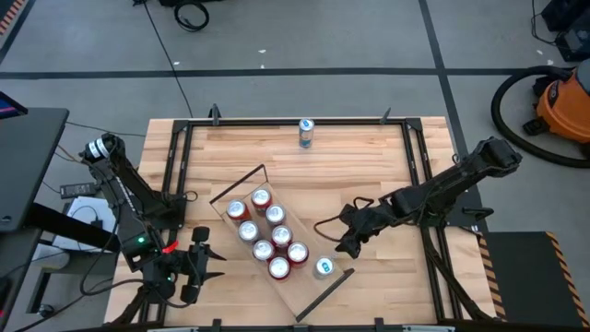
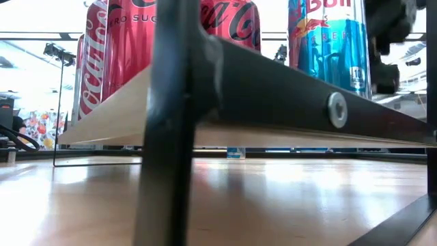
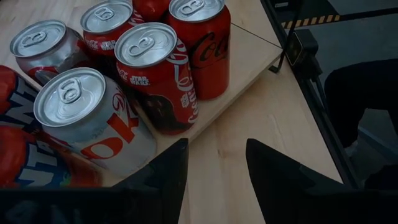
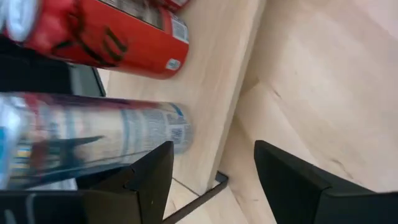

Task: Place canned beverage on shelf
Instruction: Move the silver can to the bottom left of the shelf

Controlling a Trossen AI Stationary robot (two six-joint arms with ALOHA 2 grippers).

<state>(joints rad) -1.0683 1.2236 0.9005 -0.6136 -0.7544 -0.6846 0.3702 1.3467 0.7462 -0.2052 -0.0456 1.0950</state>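
Both grippers, left [image 1: 205, 261] at seven o'clock and right [image 1: 348, 242] at four, are partly open beside the shelf [image 1: 313, 293], which holds eight cans, while one blue can [image 1: 306, 133] waits at twelve o'clock, likely next.

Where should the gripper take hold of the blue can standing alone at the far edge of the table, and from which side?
Grip the lone blue can around the middle of its round wall, fingers either side. It stands upright on the table with nothing close beside it, so a level approach from the near side, where the arms are, looks simplest. A straight-down grasp would probably work too.
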